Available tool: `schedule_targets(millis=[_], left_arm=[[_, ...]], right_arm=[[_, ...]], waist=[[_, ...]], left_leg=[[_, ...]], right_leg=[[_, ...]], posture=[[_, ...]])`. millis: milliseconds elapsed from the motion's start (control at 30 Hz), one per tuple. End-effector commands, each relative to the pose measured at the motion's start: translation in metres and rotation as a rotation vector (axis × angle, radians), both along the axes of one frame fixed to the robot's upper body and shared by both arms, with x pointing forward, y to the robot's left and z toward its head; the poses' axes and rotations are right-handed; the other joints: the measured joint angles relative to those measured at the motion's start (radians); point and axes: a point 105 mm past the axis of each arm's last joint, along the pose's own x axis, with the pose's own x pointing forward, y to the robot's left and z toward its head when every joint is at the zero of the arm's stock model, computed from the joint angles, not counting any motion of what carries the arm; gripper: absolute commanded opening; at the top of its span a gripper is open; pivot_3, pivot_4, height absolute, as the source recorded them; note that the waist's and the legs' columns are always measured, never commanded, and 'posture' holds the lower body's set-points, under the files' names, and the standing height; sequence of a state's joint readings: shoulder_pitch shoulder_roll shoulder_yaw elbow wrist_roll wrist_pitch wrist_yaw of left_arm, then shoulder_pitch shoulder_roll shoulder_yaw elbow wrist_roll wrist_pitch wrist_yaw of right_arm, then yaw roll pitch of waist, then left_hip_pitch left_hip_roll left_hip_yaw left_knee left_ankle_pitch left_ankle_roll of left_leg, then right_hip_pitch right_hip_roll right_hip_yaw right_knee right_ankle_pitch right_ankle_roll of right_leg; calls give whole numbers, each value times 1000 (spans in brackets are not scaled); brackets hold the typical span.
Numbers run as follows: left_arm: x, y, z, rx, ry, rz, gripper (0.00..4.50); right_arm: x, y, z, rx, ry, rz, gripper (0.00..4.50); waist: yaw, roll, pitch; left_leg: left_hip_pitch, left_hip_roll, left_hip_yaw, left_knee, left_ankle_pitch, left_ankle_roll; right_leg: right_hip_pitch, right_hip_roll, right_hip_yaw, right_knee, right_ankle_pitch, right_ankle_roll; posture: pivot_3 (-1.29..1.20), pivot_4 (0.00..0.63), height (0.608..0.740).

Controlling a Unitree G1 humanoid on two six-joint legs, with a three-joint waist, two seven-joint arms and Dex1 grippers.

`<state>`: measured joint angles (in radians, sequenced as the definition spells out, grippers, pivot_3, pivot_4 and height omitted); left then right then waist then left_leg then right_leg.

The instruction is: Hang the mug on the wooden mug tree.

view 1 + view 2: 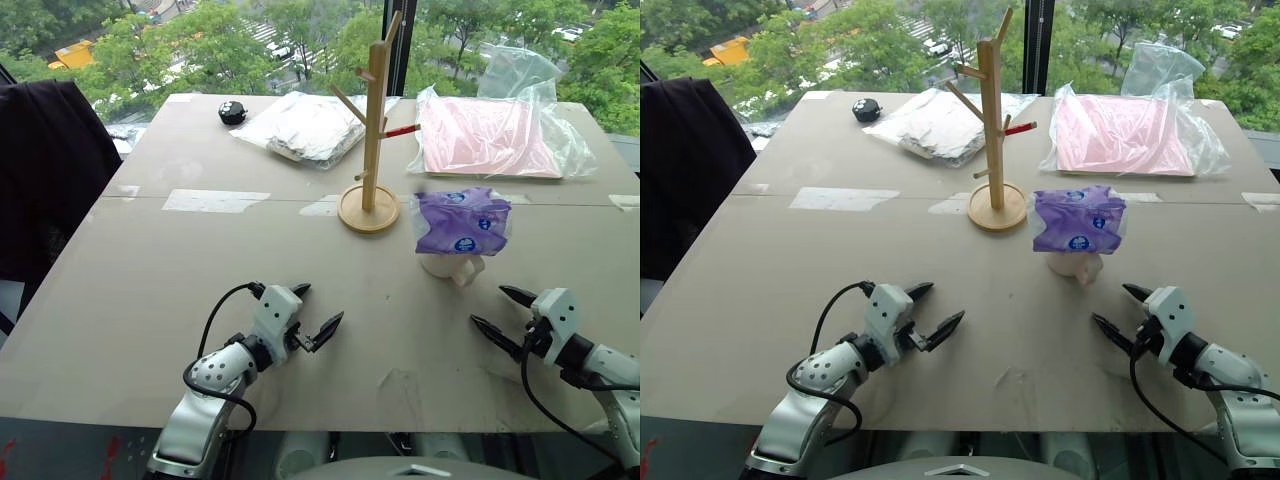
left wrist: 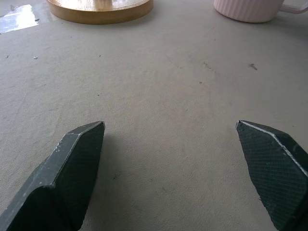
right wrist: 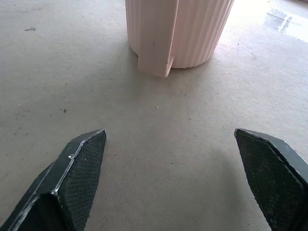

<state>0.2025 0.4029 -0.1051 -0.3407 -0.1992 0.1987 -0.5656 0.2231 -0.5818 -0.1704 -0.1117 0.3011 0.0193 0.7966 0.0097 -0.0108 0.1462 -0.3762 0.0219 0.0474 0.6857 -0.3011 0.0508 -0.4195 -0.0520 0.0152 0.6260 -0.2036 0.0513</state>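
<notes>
Standing on the desk (image 1: 150,300) a little right of its middle, the mug (image 1: 450,266) has a purple packet (image 1: 463,221) lying over its top, and its handle points toward the near right corner. Just to its left, apart from it, stands the wooden mug tree (image 1: 372,130) with bare pegs. Both the left gripper (image 1: 315,312) and the right gripper (image 1: 497,315) hover near the front edge with jaws spread wide, grasping nothing.

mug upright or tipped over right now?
Upright. The mug stands on its base on the table, ribbed wall vertical, handle toward the right claw. A purple packet lies across its top.
</notes>
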Motion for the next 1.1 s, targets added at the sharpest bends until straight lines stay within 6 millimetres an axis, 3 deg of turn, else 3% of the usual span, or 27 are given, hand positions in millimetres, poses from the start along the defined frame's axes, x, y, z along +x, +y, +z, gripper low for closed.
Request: schedule_targets(millis=[33, 467, 667, 700, 800, 900, 1000, 1100], left_arm=[[-4, 0, -6, 2, 28, -2, 4500], [-2, -1, -2, -7, 23, -18, 4500], [0, -2, 3, -2, 5, -44, 4500], [1, -3, 6, -1, -5, -54, 4500], [5, -10, 28, -26, -62, -125, 4500], [5, -14, 49, -67, -96, -209, 4500], [4, -17, 82, -156, -137, -306, 4500], [1, -19, 102, -204, -152, -370, 4500]], right_arm=[[3, -5, 3, -17, -14, -2, 4306], [6, -13, 3, -29, -34, -17, 4306], [6, -37, 20, -98, -71, -33, 4306], [7, -43, 28, -107, -85, -41, 4306], [14, -67, 78, -152, -164, -57, 4306], [19, -72, 121, -158, -200, -29, 4306], [20, -46, 175, -66, -220, 89, 4306], [19, -18, 200, -74, -233, 193, 4306]], waist=[[0, 0, 0], [1, 0, 0], [3, 0, 0], [3, 0, 0], [3, 3, 2], [1, 3, 4], [-4, 2, 5], [-5, 0, 5]], left_leg=[[0, 0, 0, 0, 0, 0], [0, 0, 0, 0, 0, 0], [0, -1, 0, 0, 0, 0], [-1, -1, 0, 0, 0, 0], [-1, 0, 0, 0, 0, 0], [-1, -1, 0, 1, 0, 0], [-1, 0, 0, 1, 0, 0], [-2, 1, -3, 0, 0, 0]], right_leg=[[0, 0, 0, 0, 0, 0], [0, 0, 0, 0, 0, 0], [0, 0, 0, 0, 0, 0], [0, -1, 0, -1, 0, 0], [0, 0, 0, -1, 0, 0], [-1, 0, 1, 0, 0, 0], [-1, 2, 1, 0, 0, 0], [-1, 4, -1, 0, 0, 0]], posture=[[0, 150, 740], [0, 150, 740], [0, 150, 740], [0, 150, 740], [0, 150, 740], [0, 150, 740], [0, 150, 740], [0, 150, 740]])
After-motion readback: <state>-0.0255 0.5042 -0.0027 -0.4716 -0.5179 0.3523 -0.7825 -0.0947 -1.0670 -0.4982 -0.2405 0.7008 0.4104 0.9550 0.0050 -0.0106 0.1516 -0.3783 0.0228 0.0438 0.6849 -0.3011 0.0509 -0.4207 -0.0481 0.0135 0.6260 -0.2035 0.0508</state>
